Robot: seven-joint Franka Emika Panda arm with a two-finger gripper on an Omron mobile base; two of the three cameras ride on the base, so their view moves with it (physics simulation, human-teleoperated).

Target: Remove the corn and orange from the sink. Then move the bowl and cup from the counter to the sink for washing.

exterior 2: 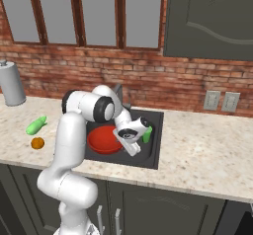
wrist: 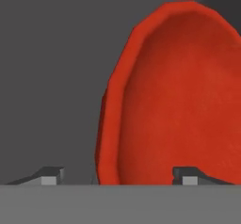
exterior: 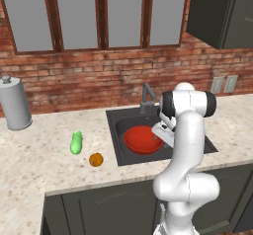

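From the hand's own camera the jaws stand spread, one tip on either side of the rim of the bowl (wrist: 179,100), pinching nothing; the rim sits between them but apart from both. The gripper (exterior 2: 129,141) hangs low inside the sink (exterior 2: 154,152), just over the bowl's right edge. The bowl lies flat on the basin floor, so that part of the job looks done. Just beyond the hand, the cup (exterior 2: 147,134) stands in the basin near its right wall, partly hidden behind the wrist.

The risk I see is in pulling out: with the rim still between the tips, a sideways or tilted lift could hook the bowl and drag or tip it, and a swing to the right could knock the cup over.

Farther off on the bench (exterior: 44,165), left of the sink, the orange (exterior: 96,159) rests nearer the front edge and the corn (exterior: 76,142) just behind it, both clear of the basin.
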